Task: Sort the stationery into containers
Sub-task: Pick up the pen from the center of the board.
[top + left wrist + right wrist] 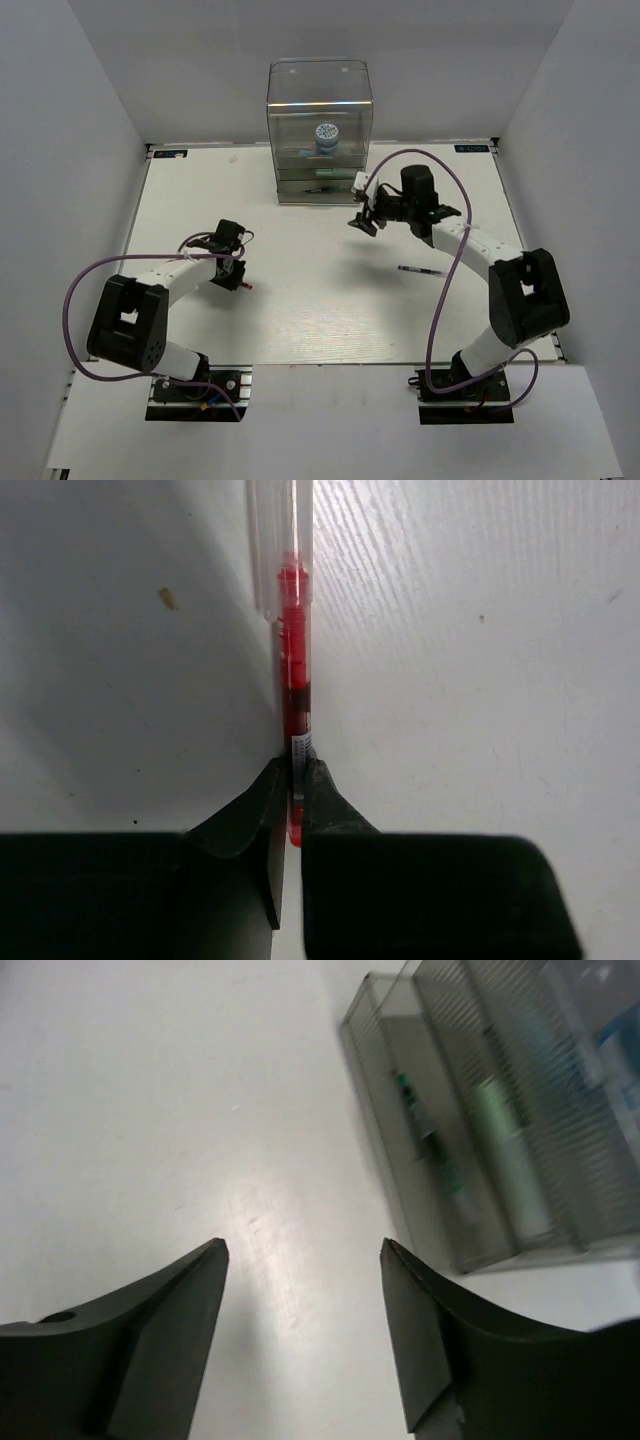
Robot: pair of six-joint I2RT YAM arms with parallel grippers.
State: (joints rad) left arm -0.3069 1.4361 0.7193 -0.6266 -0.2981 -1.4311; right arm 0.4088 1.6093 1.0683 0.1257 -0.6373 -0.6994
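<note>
My left gripper point(297, 772) pinches the pen point(291, 660) by its end, right gripper point(305, 1250) spread; I'd lift slowly lest it pivot.

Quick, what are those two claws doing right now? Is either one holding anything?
Left gripper: closed on the thin red pen.
Right gripper: open, with nothing between its fingers.

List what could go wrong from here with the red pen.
1. The left jaws pinch the red pen near one end, so it may droop or swing when lifted.
2. The drawers of the drawer unit look shut; with the right jaws open and empty, the pen may have nowhere to go.
</note>
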